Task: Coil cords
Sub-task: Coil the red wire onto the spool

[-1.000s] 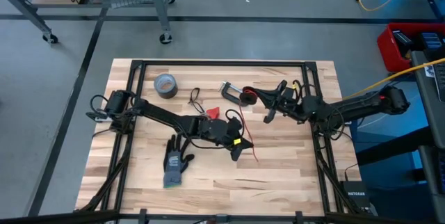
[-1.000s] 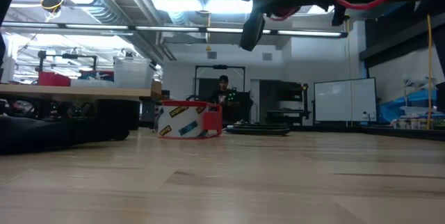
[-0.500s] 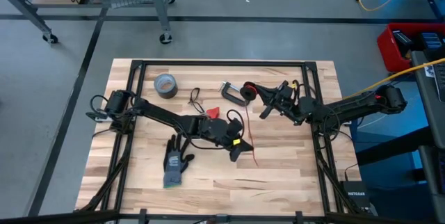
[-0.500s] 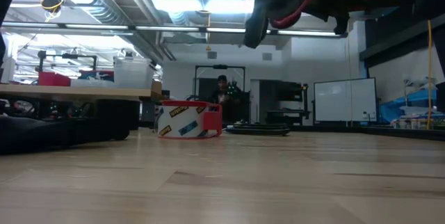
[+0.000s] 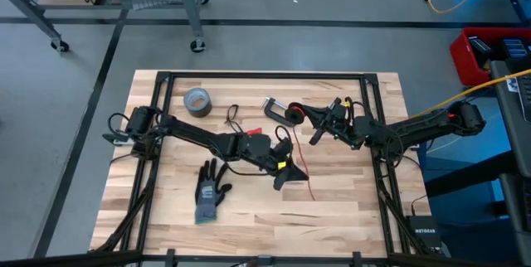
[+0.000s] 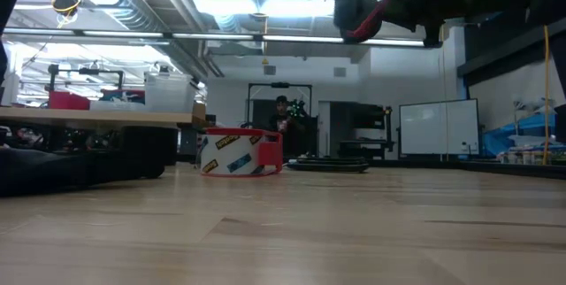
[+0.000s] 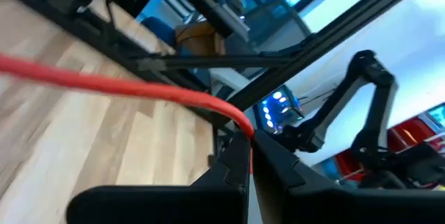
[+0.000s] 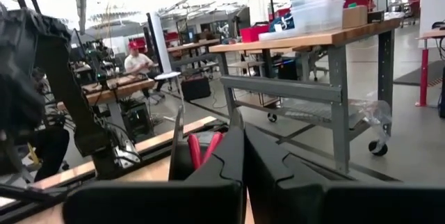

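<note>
The red cord runs in the air between my two grippers, and one end trails down to the table. My left gripper is shut on it above the table's middle. My right gripper is shut above the table, with red strands at its fingers. The black looped cord lies on the table at the far left of centre, and no gripper touches it. My left gripper pinches the red cord between its two fingertips. The cord leaves the fingers as one drawn strand held clear of the table. My right gripper is shut with red cord strands right at its fingers. The fingers hide the place of contact.
A grey duct-tape roll stands at the far left. A dark glove lies at the near left. A black clamp lies on the table, and a tape ring shows in the low view. A small red piece lies by the left arm.
My left gripper has risen a little with the red cord, and the cord's trailing end has slid toward the near edge. My right gripper has sunk slightly. Both stay shut.
</note>
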`<control>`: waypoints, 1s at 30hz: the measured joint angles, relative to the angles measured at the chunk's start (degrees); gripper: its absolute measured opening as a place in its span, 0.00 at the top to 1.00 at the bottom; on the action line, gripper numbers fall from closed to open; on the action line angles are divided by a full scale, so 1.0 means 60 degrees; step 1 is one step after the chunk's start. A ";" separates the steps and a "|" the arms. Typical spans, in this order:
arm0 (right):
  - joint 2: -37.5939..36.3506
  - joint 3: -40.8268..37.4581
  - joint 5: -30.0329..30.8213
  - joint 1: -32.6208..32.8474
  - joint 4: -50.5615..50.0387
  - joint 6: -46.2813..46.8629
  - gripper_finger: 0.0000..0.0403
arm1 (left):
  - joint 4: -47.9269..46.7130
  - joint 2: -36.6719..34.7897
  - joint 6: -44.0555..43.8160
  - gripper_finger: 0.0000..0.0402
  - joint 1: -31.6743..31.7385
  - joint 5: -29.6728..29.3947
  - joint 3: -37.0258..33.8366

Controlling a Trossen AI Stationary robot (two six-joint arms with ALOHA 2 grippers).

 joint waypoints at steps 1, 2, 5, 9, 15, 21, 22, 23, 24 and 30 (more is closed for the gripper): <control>0.0000 0.0000 -0.0007 0.0000 -0.0059 0.0007 0.99 | 0.0006 0.0000 0.0152 1.00 0.0020 0.0064 0.0103; 0.0000 0.0000 -0.0007 0.0000 -0.0125 0.0014 0.99 | 0.0003 0.0000 0.0249 1.00 0.0052 0.0144 0.0207; 0.0000 0.0000 -0.0114 0.0004 -0.0166 0.0015 0.99 | 0.0046 0.0000 0.0541 1.00 0.0147 0.0292 0.0489; -0.0004 0.0000 -0.0620 0.0000 -0.0171 0.0011 0.99 | 0.0027 0.0000 0.0709 1.00 0.0269 0.0430 0.0653; -0.0004 0.0000 -0.1245 -0.0004 -0.0256 -0.0002 0.99 | -0.0001 0.0000 0.0604 1.00 0.0440 0.0502 0.0657; -0.0001 0.0000 -0.1526 -0.0004 -0.0701 0.0004 0.99 | 0.0007 0.0000 0.0363 1.00 0.0567 0.0910 0.0657; -0.0001 0.0000 -0.1610 -0.0004 -0.0730 0.0004 0.99 | 0.0007 0.0000 0.0360 1.00 0.0577 0.0922 0.0657; -0.0001 0.0000 -0.1710 -0.0004 -0.0732 0.0007 0.99 | 0.0007 0.0000 0.0347 1.00 0.0610 0.0922 0.0657; -0.0003 0.0000 -0.1794 -0.0004 -0.0732 0.0004 0.99 | 0.0007 0.0000 0.0329 1.00 0.0633 0.0925 0.0657; -0.0002 0.0000 -0.2283 0.0000 -0.1185 0.0009 0.99 | -0.0066 -0.0117 0.0116 1.00 0.0816 0.1028 0.0657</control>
